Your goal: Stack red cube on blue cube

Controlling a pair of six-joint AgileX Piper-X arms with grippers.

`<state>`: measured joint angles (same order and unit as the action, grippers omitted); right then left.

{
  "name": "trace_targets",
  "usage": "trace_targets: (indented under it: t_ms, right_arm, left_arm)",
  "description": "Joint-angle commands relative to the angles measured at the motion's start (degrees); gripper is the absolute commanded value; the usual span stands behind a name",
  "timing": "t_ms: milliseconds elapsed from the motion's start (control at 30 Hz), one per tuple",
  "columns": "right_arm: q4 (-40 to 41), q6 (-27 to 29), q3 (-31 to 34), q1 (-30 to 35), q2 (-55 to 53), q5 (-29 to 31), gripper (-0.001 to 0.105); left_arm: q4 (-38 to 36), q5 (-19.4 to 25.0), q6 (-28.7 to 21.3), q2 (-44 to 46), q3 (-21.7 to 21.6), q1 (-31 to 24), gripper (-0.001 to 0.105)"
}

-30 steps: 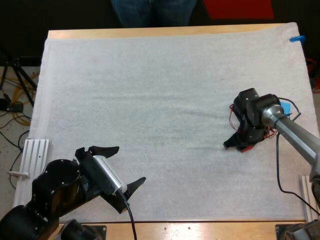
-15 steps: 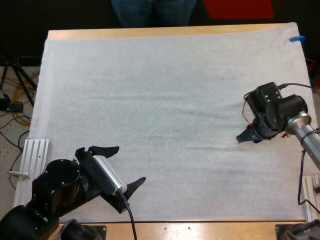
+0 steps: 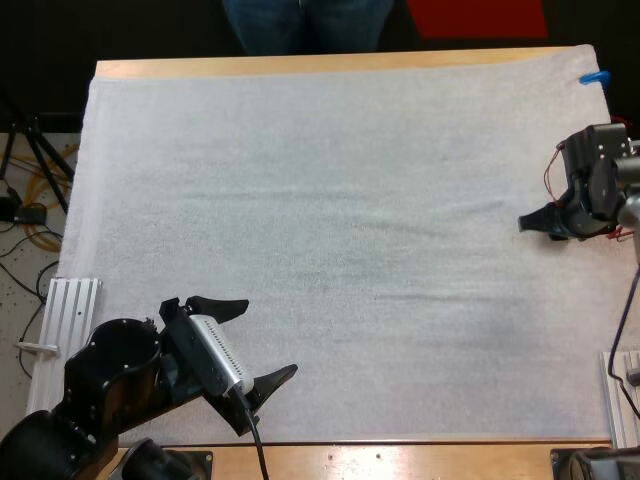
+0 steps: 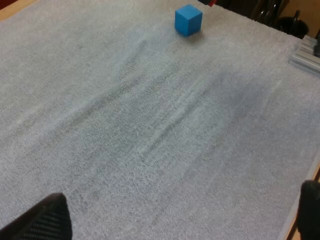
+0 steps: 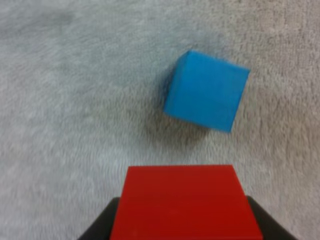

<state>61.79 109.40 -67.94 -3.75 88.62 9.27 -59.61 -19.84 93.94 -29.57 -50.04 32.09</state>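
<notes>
In the right wrist view, the red cube (image 5: 185, 200) is pinched from both sides by my right gripper (image 5: 185, 222), held above the mat. The blue cube (image 5: 206, 91) rests on the white mat just beyond it, not touching. From the high view, my right gripper (image 3: 550, 222) hangs near the mat's right edge, and its body hides both cubes. My left gripper (image 3: 250, 345) stays at the near left corner, fingers wide apart around nothing. The left wrist view shows the blue cube (image 4: 188, 20) far across the mat from my left gripper (image 4: 177, 215).
A person's legs (image 3: 305, 25) stand beyond the table's far edge. Aluminium rails lie off the mat at the near left (image 3: 70, 300) and near right (image 3: 622, 375). The white mat (image 3: 320, 200) spreads bare between the two arms.
My right arm has swung right and farther away, carrying the red cube towards the mat's right edge. The left gripper has shifted slightly towards the near edge.
</notes>
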Motion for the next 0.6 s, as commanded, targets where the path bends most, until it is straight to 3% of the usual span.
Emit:
trace_targets:
  t_ms: [0,567]
  right_arm:
    - [0.07,-0.45,-1.3,0.46,1.31,-0.49,0.017]
    - [-0.08,-5.86,-8.61,4.0,12.8,-0.03,0.017]
  left_arm:
    - [0.33,-0.52,-0.02,-0.03,-0.39,0.3,0.087]
    - [0.33,-0.52,-0.02,-0.03,-0.39,0.3,0.087]
